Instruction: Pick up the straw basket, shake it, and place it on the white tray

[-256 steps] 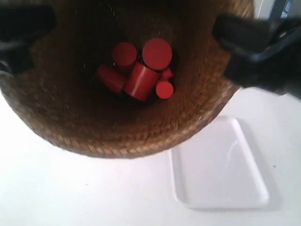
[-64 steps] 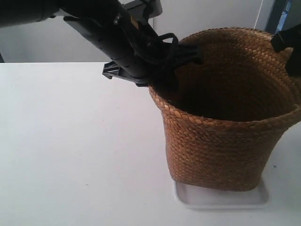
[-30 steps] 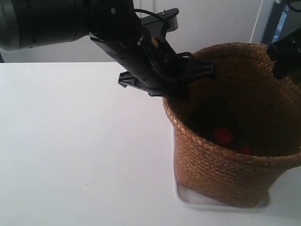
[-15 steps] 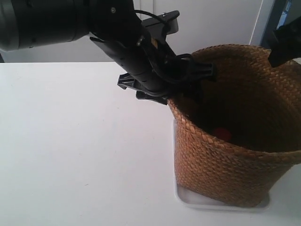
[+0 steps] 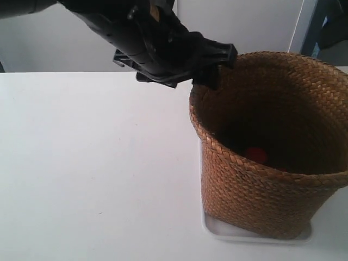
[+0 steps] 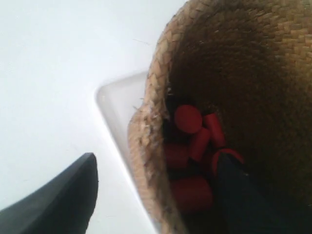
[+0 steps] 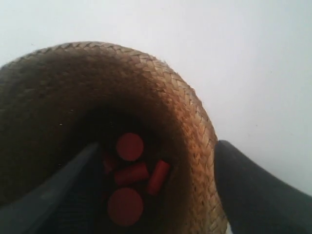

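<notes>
The straw basket (image 5: 272, 163) stands upright on the white tray (image 5: 228, 231), whose rim shows under its base. Several red cylinders (image 6: 187, 119) lie on the basket's dark bottom. The black arm at the exterior view's left holds its gripper (image 5: 217, 68) just above the basket's far left rim, off the weave. In the left wrist view my left gripper (image 6: 158, 158) is open, its fingers wide either side of the braided rim (image 6: 148, 146). My right gripper (image 7: 157, 146) is open too, one finger (image 7: 253, 190) outside the basket wall and the other over the inside.
The white table (image 5: 92, 163) spreads out to the left of the basket. A pale wall rises behind it. A dark part of the arm at the exterior view's right (image 5: 333, 30) shows in the top corner.
The arm at the exterior view's left has risen off the basket rim. The other arm has drawn up toward the top right corner. The basket has settled upright on the tray.
</notes>
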Controlling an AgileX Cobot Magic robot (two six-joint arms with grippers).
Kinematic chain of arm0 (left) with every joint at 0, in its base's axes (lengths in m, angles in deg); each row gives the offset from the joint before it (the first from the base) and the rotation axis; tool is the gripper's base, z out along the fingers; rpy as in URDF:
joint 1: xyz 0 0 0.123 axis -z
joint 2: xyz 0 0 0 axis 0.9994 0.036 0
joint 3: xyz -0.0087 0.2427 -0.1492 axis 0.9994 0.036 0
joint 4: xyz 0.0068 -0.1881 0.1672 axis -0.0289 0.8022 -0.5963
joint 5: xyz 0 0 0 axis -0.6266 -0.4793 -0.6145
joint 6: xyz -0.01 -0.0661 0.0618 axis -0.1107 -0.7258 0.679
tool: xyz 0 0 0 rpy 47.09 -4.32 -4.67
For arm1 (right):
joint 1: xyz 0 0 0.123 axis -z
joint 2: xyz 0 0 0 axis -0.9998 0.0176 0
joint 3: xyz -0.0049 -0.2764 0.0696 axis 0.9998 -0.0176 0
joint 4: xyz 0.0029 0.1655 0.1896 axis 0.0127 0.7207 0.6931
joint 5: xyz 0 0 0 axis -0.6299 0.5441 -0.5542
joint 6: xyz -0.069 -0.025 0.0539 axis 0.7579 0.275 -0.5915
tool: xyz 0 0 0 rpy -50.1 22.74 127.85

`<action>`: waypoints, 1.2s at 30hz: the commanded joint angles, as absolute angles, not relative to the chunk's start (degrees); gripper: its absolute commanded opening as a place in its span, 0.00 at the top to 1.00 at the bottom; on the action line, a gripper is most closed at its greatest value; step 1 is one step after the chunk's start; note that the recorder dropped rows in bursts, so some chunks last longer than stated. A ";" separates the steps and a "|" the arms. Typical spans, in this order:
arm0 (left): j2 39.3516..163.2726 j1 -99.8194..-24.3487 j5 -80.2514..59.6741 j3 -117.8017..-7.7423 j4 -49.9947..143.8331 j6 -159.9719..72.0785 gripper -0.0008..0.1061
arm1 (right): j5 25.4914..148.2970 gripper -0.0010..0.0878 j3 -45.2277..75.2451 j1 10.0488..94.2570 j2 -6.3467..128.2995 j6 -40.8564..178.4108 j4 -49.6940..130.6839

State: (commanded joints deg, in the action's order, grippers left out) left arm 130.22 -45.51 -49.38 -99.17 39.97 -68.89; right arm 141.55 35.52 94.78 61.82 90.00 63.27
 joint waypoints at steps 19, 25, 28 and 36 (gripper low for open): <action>118.81 -45.51 -61.73 -98.65 35.58 -59.56 0.91 | 144.41 0.99 35.31 94.35 48.38 90.00 66.94; 110.70 -45.51 -48.19 -87.39 35.77 -58.55 0.99 | 142.98 0.99 32.24 89.93 44.47 90.63 65.88; 105.16 -45.51 -39.83 -79.80 35.77 -58.55 0.99 | 140.12 0.99 28.20 89.44 40.62 92.05 65.39; 90.70 -45.51 -23.16 -62.24 36.37 -58.65 0.99 | 134.61 0.99 19.75 89.44 34.04 92.96 64.87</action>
State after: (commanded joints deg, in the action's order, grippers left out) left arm 90.70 -45.51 -23.16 -62.24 36.37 -58.65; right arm 134.61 19.75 89.44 34.04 92.96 64.87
